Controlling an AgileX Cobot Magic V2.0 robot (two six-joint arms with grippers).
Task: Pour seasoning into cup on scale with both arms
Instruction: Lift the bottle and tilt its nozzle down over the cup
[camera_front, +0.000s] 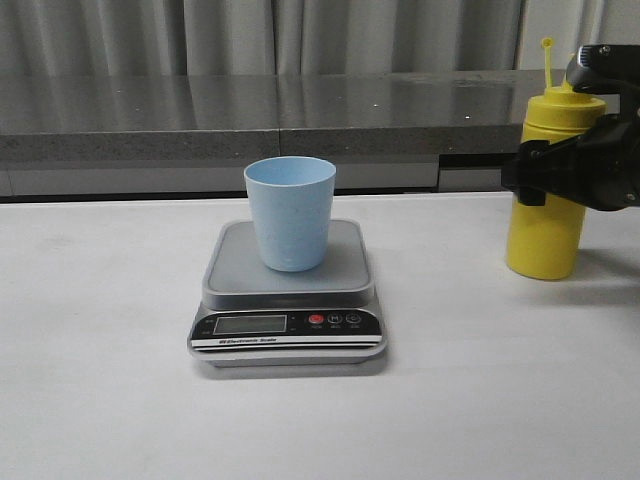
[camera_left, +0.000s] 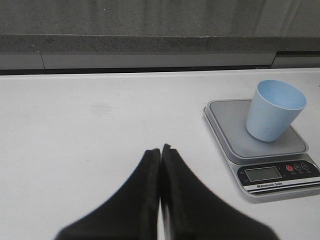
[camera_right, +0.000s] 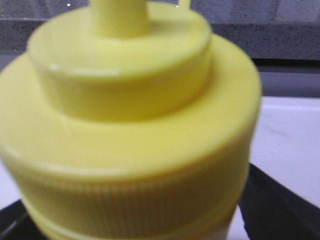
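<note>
We're working on a plain white table (camera_front: 120, 400) with a grey stone ledge and curtains running across the top of the front view. Right gripper (camera_front: 572, 172), at the right edge of the frame, is sitting around the seasoning (camera_front: 548, 190) at upper-body height; whether it's actually clamping, we can't tell, since the wrist view is all blurred yellow cap. Bottle is standing upright on the table, well apart from the scale (camera_front: 288, 295) at centre frame, with the cup (camera_front: 290, 213) upright on the platform. Left gripper (camera_left: 160, 165) is pressed together, empty, over bare table. We're judging the bottle soft-walled and smooth: squeezable, could slip, so mid-body is the place to hold it. Cup looks light and tippable.
</note>
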